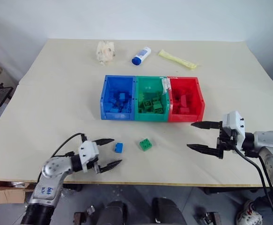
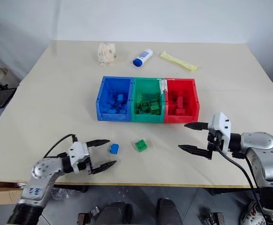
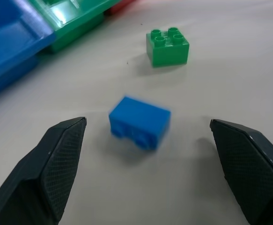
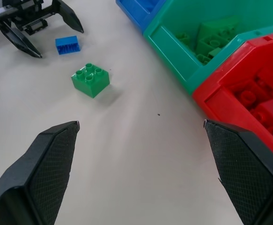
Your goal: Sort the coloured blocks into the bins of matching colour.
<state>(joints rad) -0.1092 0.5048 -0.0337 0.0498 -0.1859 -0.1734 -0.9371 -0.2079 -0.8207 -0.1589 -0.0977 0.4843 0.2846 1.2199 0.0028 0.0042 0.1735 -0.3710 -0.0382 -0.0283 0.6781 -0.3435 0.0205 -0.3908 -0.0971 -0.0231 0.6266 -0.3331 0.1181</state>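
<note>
While wide open, left hand point(image 1: 109, 152) empty beside blue block point(image 1: 119, 147), right hand point(image 1: 199, 136) empty too

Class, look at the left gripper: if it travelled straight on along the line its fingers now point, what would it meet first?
Most likely the blue block: the left gripper is open, and the block lies on the table just ahead, between its fingertips' lines. The green block lies further on, slightly aside.

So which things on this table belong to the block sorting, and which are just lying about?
Part of the job:
- blue block, loose on the table
- green block, loose beside it
- blue bin, green bin, red bin, each with blocks inside

Just lying about:
- white bottle with blue cap
- yellow packet
- crumpled pale object
</note>
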